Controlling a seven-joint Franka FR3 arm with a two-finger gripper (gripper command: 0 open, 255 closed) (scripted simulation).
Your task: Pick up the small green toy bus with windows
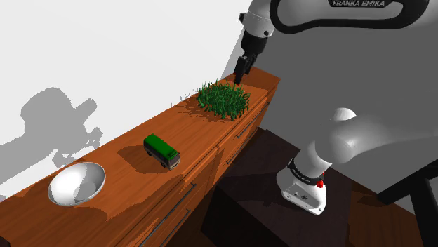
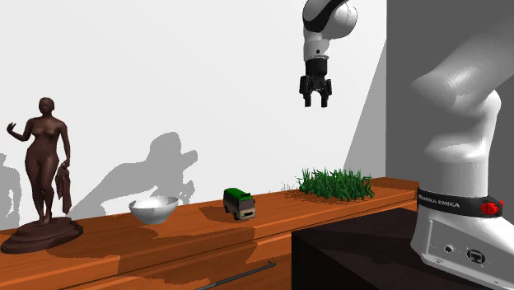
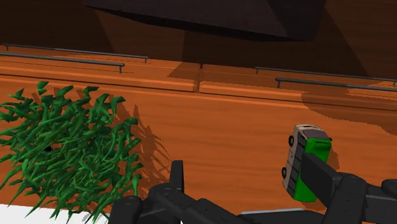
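Green toy bus (image 1: 161,151): upright on wooden cabinet top (image 1: 116,160), well apart from gripper. Nearest in shoulder view: metal bowl (image 1: 77,184); then bus; then grass tuft (image 1: 224,99). Farthest: gripper (image 1: 241,70), high above tuft, fingers apart, empty. Expect light, rigid, smooth body. Clamp your fingers across long sides, mid-length, above wheels.

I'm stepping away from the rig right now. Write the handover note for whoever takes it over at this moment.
End effector: open, holding nothing, high above the wooden cabinet top, nearer the green grass tuft than the bus.
Green toy bus: on its wheels on the cabinet top, between the tuft and the silvery bowl, not touched.
Done: no grasp made yet.
Left: move over the bus, descend, close on it, lift.
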